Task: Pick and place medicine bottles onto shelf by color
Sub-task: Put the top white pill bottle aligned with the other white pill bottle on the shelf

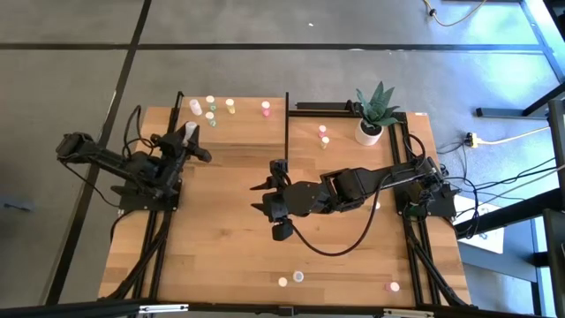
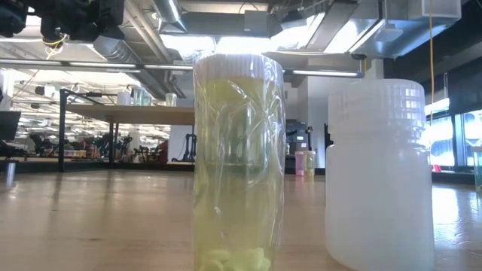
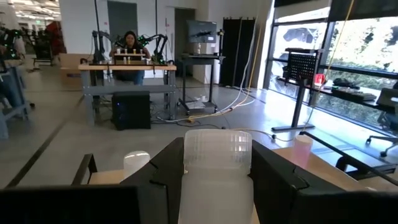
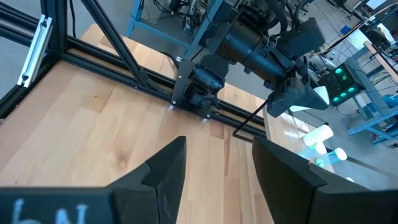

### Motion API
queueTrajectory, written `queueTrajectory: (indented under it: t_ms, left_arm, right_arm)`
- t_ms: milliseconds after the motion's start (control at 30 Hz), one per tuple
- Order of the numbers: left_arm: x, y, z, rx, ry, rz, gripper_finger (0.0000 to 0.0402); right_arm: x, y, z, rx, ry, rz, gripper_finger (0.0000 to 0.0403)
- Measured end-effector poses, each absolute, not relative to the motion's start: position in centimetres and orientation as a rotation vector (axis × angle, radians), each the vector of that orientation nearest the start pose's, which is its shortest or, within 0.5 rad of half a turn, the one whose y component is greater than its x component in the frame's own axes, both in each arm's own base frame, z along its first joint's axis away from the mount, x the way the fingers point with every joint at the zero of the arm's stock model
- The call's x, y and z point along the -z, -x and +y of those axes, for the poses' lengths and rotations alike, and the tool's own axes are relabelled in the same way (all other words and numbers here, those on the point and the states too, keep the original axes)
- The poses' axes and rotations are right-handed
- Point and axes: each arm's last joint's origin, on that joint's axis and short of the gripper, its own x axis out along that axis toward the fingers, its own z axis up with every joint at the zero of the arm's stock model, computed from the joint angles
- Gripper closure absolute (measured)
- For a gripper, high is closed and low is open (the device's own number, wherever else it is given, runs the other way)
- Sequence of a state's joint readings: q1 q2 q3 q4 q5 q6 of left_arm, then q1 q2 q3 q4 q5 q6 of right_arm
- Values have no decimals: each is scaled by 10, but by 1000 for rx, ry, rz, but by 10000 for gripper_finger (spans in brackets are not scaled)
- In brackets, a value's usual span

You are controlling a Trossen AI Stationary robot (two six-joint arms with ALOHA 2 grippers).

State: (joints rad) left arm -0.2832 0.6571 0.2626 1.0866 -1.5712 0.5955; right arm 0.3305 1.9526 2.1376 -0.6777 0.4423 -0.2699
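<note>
My left gripper (image 1: pixel 190 137) is at the shelf's near left edge, shut on a white medicine bottle (image 3: pixel 216 177) with a ribbed white cap. Several more bottles stand on the light-wood shelf (image 1: pixel 247 124): white (image 1: pixel 195 106), yellow (image 1: pixel 230 104), pink (image 1: pixel 265 107) and green. My right gripper (image 1: pixel 261 199) hovers open over the table's middle, pointing toward the left arm, with nothing between its fingers (image 4: pixel 168 171). Close to the low camera stand a yellow-green bottle (image 2: pixel 238 162) and a white bottle (image 2: pixel 380 173). My left gripper pinches the white bottle's body just below its cap (image 3: pixel 186 186) between its two fingers, one on each side. The fingers lie level and come from the table's near side. The bottle stands upright in the hold; its bottom is out of view.
A white pot with a green plant (image 1: pixel 372 119) stands at the back right, with two bottles (image 1: pixel 324 136) beside it. Black upright posts (image 1: pixel 287 124) frame the shelf. Three bottles (image 1: pixel 298 276) stand near the table's front edge. A person sits at a bench far behind (image 3: pixel 130 46).
</note>
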Motion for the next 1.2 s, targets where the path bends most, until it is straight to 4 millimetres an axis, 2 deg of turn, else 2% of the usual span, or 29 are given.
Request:
queueTrajectory:
  t_ms: [200, 467, 700, 833, 967, 1200]
  left_arm:
    - [-269, -116, -9, -1233, 72, -55, 270]
    - [-272, -115, -31, -937, -55, -92, 270]
    - [-273, -111, -51, -719, -74, -138, 270]
    - [-270, -110, -59, -661, -104, -119, 270]
    - [-264, -113, -68, -600, -178, -87, 270]
    - [-262, -112, -75, -554, -195, -82, 270]
  right_arm:
    - [-408, -412, 128, 47, 451, 470, 217]
    - [-408, -412, 128, 47, 450, 470, 217]
    - [-411, -415, 128, -12, 409, 424, 217]
    - [-421, -423, 125, 72, 209, 292, 217]
    - [-430, -429, 108, 150, -18, 200, 217]
    - [-417, -443, 90, 119, -219, 231, 217]
